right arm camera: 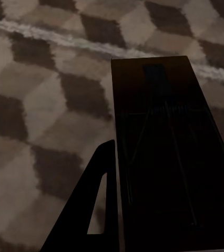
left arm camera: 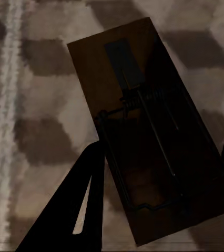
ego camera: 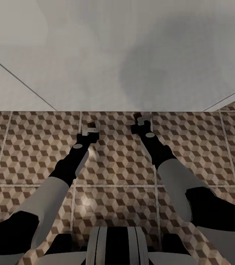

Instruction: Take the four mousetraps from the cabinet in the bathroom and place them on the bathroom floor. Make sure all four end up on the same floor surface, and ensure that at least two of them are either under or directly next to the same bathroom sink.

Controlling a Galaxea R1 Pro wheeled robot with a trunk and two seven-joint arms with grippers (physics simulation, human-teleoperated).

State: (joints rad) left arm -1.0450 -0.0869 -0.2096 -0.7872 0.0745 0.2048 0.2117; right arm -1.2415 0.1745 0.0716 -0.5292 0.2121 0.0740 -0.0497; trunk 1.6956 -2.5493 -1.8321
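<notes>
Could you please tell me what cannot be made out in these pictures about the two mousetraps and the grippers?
- Left wrist view: the near end of the mousetrap is in deep shadow, its right corner at the picture's edge.
- Right wrist view: the wire detail of the other mousetrap is lost in darkness; its near end leaves the picture's edge.
- Head view: left gripper and right gripper are too small to show their grip.

Head view evenly lit; soft grey shadow on my wall (ego camera: pixel 146 70) at 1 o'clock. Both wrist views dim, coarse, blurred; my mousetraps (left arm camera: pixel 154 136) nearly black.
</notes>
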